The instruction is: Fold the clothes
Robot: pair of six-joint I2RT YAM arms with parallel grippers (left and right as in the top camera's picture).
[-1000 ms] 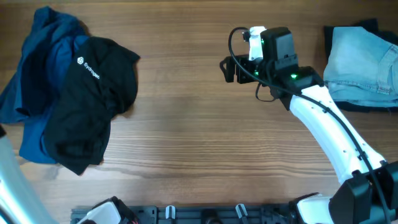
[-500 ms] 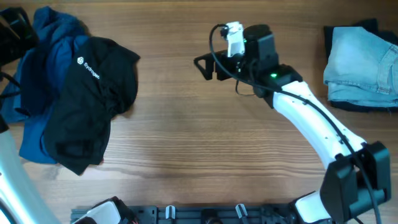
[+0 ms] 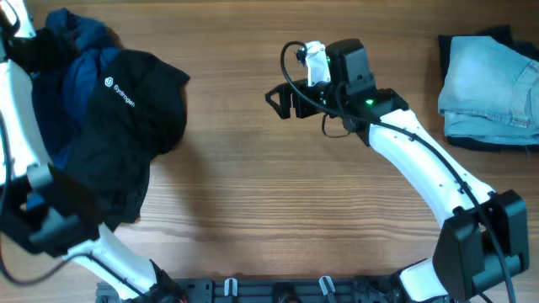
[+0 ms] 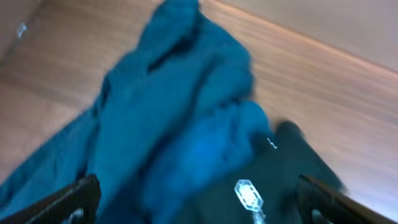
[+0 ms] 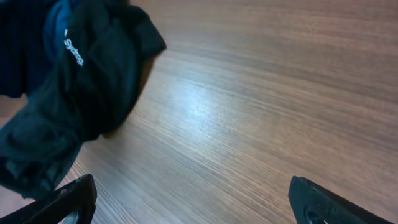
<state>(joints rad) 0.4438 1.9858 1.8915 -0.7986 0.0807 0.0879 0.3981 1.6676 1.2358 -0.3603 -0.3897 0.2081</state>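
The clothes lie in two places. At the table's left is a heap with a royal-blue garment (image 3: 72, 71) (image 4: 168, 106) and a black top (image 3: 126, 126) (image 5: 81, 81) with a small white logo (image 3: 120, 88) (image 4: 249, 194) draped over it. Pale-blue denim (image 3: 488, 80) lies folded at the far right. My left gripper (image 4: 199, 208) hovers open well above the heap, with the blue fabric and the logo between its fingers (image 4: 74, 196) and nothing gripped. My right gripper (image 3: 280, 101) (image 5: 199, 208) stands open over bare wood, right of the black top and pointing at it.
The left arm (image 3: 21, 118) rises along the table's left edge and partly covers the heap. The wooden table (image 3: 253, 194) shows between heap and denim. A dark garment (image 3: 484, 145) peeks from under the denim. A black rail (image 3: 278, 290) runs along the front edge.
My left gripper has opened and its arm has swung in over the heap at the left. The right arm moved left toward the black top, gripper still open.
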